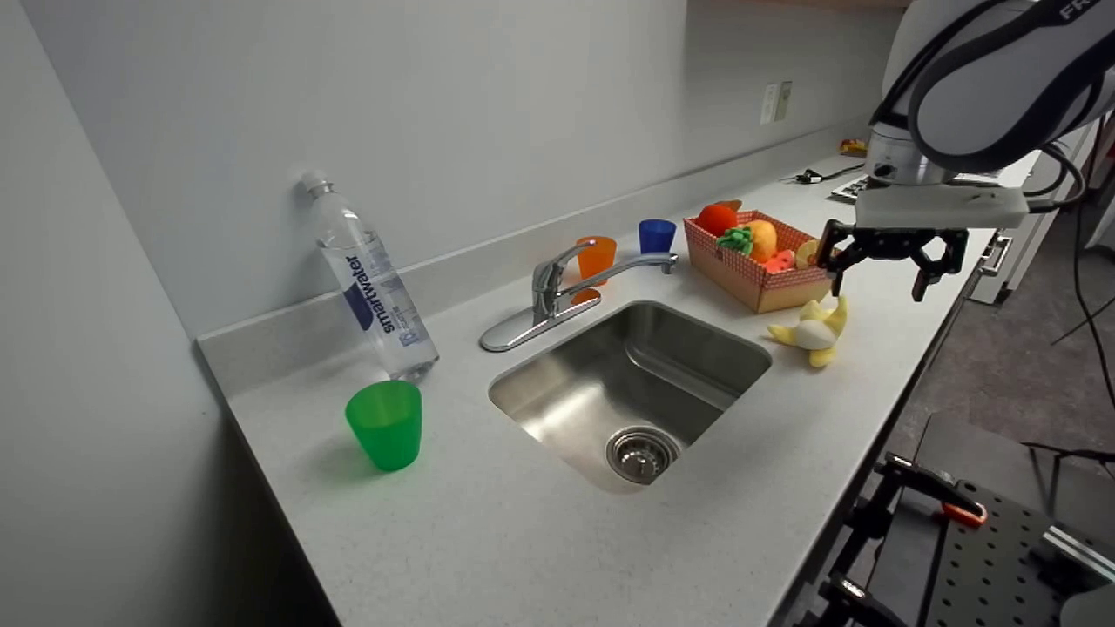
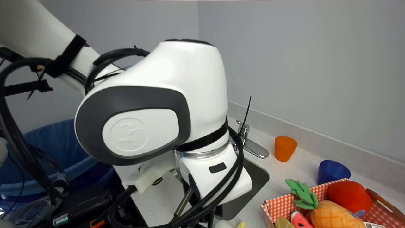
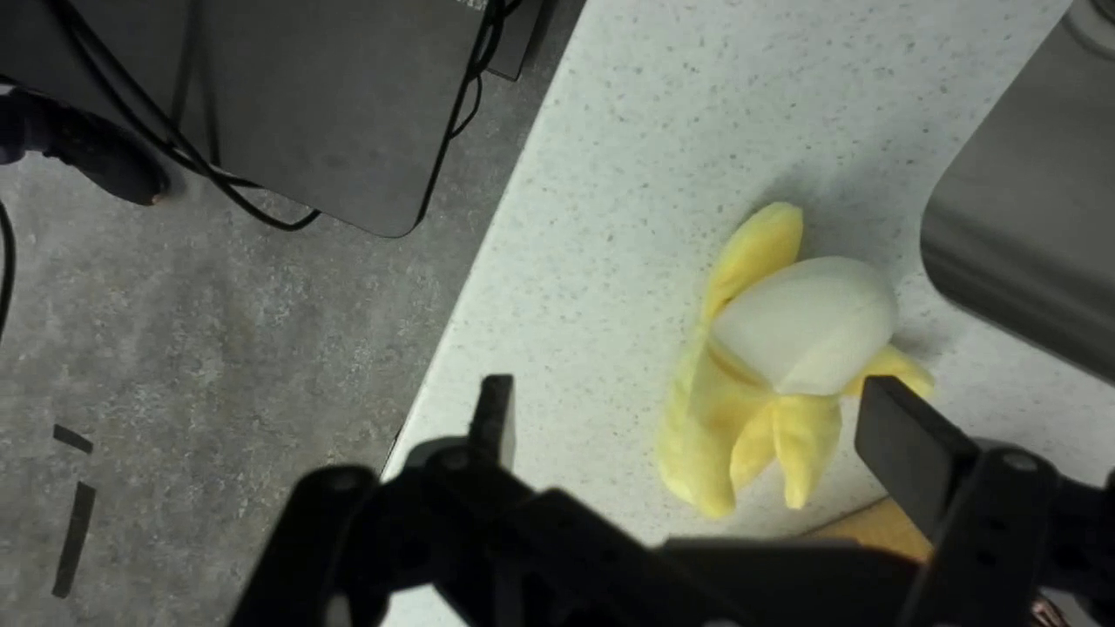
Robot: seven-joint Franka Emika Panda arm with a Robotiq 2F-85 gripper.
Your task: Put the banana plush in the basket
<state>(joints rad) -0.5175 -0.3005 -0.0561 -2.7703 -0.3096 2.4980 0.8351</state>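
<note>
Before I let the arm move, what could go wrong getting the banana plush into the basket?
In the wrist view, the banana plush lies nearer one finger of the open hand, which might land on it. Nudged, it could slide into the nearby sink. Toy fruits fill much of the basket, so the plush may tumble out.

Glare brightens the sink (image 1: pixel 623 387); shadows look soft.

Plain grey walls (image 1: pixel 453 113) meet in a corner near a pale speckled counter (image 1: pixel 540 540), which has a low backsplash (image 1: pixel 479 274) along its back and a steel sink (image 1: pixel 557 409) let into its top. In an exterior view two small plates (image 1: pixel 768 104) sit side by side on the wall's darker far stretch. Past the counter's edge, the wrist view shows mottled grey floor (image 3: pixel 261 366).
</note>
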